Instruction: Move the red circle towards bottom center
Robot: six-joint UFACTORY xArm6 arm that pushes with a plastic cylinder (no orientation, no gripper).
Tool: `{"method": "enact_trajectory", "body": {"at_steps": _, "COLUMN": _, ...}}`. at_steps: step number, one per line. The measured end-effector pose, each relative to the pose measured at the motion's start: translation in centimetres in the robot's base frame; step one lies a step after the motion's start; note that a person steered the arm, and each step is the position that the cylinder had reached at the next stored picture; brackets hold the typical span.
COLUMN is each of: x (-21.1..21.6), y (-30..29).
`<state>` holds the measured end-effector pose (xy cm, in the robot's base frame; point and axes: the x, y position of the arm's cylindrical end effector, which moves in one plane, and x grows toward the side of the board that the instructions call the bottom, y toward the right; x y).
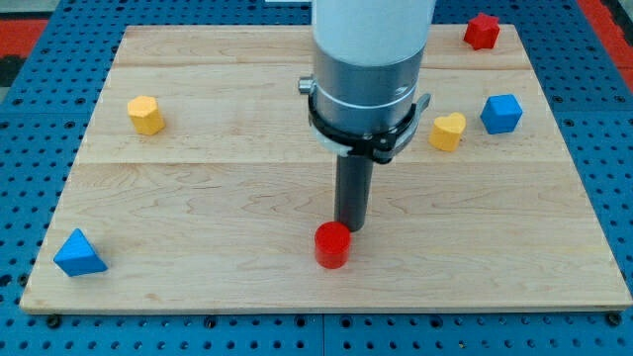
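At the lower left of the frame a blue triangle block lies near the corner of the wooden surface, which sits on a blue pegboard. Higher up on the left side a yellow block with a many-sided top stands alone, well apart from everything else.

Near the middle of the frame the arm comes down from the top edge as a wide pale cylinder with a grey metal collar and a black clamp ring. Below it hangs the straight dark rod. My tip stands just above the red circle in the picture, touching or nearly touching its upper right edge; the gap cannot be judged. There is no tool with jaws here, only the rod, so nothing is spread, pressed together or pinched. The red circle sits in the lower middle of the frame, close to the bottom edge of the surface.

To the right a yellow heart lies just left of a blue cube, the two near but apart. At the upper right a red block of unclear shape stands by the top edge.
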<state>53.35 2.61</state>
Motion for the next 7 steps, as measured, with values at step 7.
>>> {"method": "enact_trajectory", "body": {"at_steps": 7, "x": 1.8, "y": -2.1}}
